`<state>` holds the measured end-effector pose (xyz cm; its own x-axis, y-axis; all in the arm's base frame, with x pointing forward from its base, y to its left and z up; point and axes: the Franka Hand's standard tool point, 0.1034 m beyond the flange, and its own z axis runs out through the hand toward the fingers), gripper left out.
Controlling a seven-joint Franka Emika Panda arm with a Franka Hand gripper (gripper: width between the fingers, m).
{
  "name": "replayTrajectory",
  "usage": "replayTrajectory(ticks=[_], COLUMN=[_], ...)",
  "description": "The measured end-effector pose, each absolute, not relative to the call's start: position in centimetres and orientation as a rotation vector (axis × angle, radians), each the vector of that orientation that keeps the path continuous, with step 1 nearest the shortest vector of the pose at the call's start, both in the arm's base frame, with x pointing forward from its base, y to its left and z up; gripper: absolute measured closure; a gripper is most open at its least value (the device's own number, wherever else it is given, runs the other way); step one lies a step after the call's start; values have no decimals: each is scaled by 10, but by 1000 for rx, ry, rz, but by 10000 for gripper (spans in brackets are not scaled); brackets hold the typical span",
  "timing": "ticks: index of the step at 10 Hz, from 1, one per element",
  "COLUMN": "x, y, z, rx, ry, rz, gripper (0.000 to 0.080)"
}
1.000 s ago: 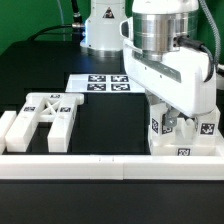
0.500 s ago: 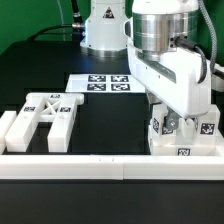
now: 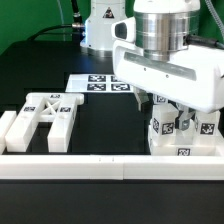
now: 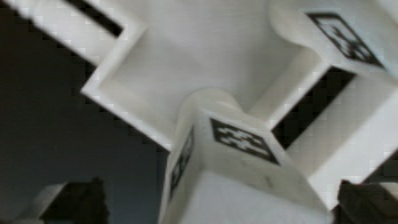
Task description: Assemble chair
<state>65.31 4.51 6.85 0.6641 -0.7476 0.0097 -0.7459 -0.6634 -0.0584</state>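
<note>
The chair is in loose white tagged parts. An X-braced frame (image 3: 48, 112) lies flat at the exterior view's left, against the front rail. A stack of tagged pieces (image 3: 188, 138) stands at the right. My gripper (image 3: 166, 108) hangs just above that stack. In the wrist view a tagged white upright piece (image 4: 240, 140) fills the space between my dark fingers (image 4: 75, 200). My gripper (image 4: 222, 205) is open, and a gap shows on each side of the piece.
A long low white border rail (image 3: 100, 165) runs along the front. The marker board (image 3: 100, 82) lies flat on the black mat behind the middle. The robot's white base (image 3: 100, 25) stands at the back.
The jaws have spread and let go of the piece at the right. The hand has turned, its body now reaching further to the exterior view's left.
</note>
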Motion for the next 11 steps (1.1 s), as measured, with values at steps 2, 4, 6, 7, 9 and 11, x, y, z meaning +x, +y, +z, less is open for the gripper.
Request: replayTrajectory(ticks=[2, 4, 6, 7, 9, 11], x=[653, 653, 653, 653, 653, 653], y=[48, 49, 49, 49, 48, 48], z=[68, 68, 68, 68, 68, 68], rx=[-2915, -2985, -3043, -3065, -3102, -3124], ry=[1058, 865, 646, 559, 384, 187], rz=[-62, -67, -70, -72, -75, -77], gripper=[150, 150, 150, 150, 150, 150])
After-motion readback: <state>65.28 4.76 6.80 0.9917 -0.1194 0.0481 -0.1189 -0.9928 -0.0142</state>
